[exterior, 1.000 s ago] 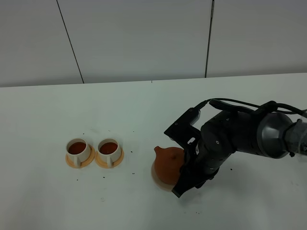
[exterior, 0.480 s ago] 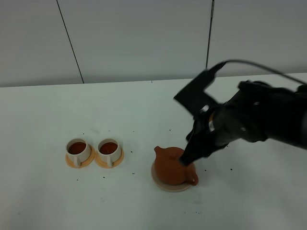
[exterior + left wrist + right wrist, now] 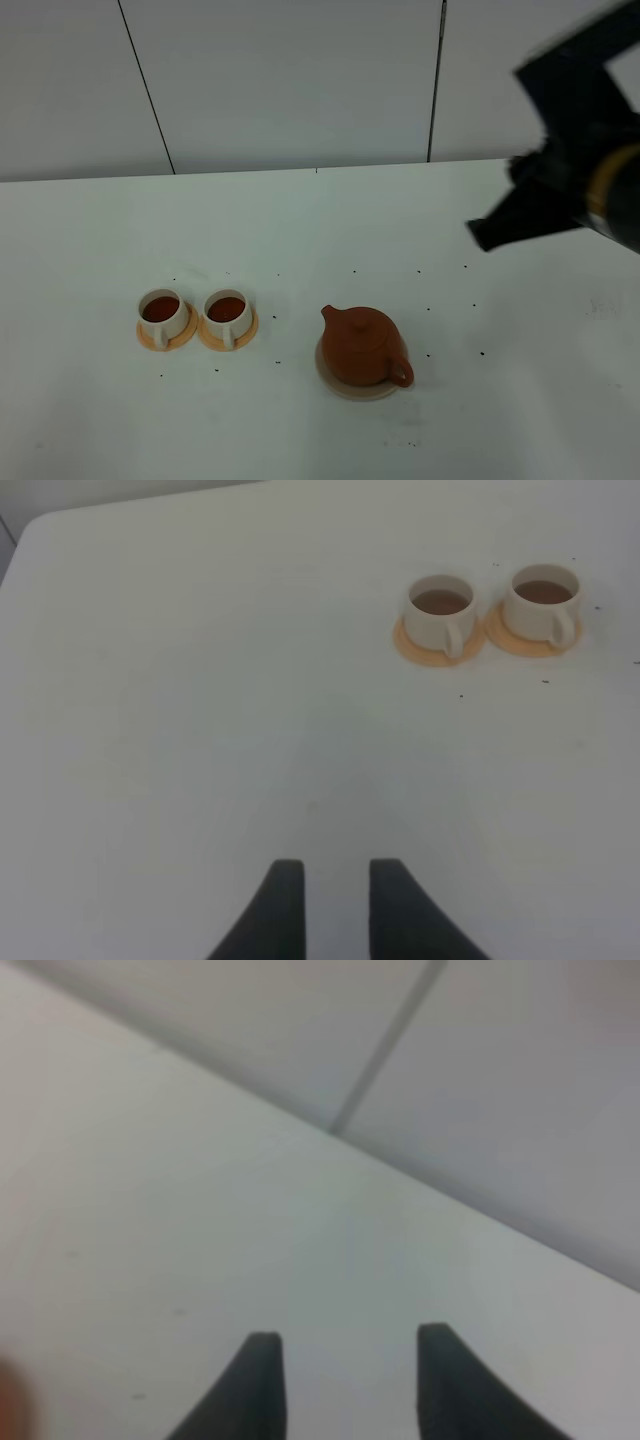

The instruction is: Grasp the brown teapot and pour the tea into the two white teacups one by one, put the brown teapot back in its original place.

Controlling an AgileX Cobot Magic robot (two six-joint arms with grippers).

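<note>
Right gripper (image 3: 340,1385) lifted away; squat brown teapot (image 3: 361,346) upright.

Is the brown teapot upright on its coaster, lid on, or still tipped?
Upright. The brown teapot sits level on the beige coaster, lid in place; no gripper touches it.

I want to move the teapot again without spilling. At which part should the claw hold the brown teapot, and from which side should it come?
Probably the loop handle of the brown teapot. It sticks out on the teapot's right, toward the camera, opposite the spout, and nothing blocks it. Coming from the right and above seems best; the round body is too wide to grip.
</note>
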